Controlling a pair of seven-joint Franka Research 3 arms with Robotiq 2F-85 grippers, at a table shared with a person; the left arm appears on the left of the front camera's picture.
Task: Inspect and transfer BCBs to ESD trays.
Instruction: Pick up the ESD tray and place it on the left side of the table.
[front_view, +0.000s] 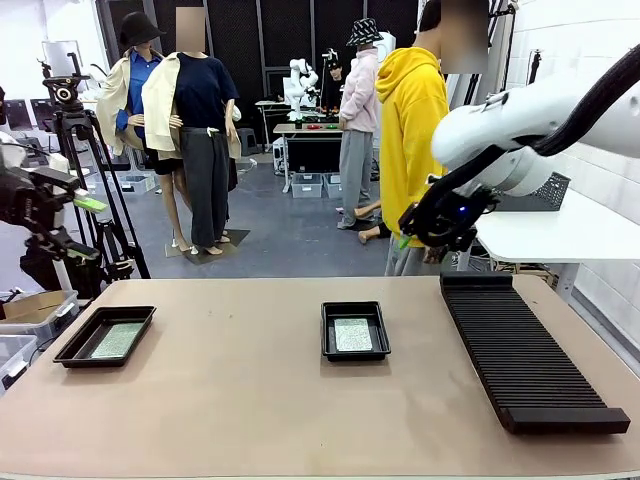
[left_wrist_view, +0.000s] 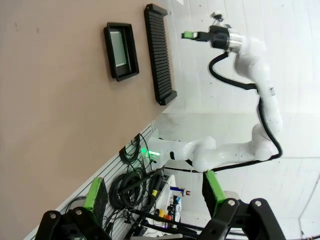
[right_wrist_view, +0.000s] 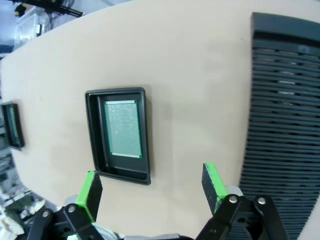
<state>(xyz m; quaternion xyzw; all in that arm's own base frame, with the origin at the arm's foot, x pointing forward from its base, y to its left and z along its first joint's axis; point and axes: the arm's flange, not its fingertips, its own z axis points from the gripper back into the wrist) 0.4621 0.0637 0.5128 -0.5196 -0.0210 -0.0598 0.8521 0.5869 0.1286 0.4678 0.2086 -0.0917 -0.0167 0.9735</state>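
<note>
Spread right hand (right_wrist_view: 150, 187) above trayed BCB (right_wrist_view: 123, 128)

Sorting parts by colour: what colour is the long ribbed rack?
Black, matte; the long ribbed slotted rack shows best in the front view.

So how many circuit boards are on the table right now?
2. One board lies flat in the black tray at the table's left; the other board lies in the middle tray. The ribbed rack on the right looks empty, though its slots could hide one.
</note>
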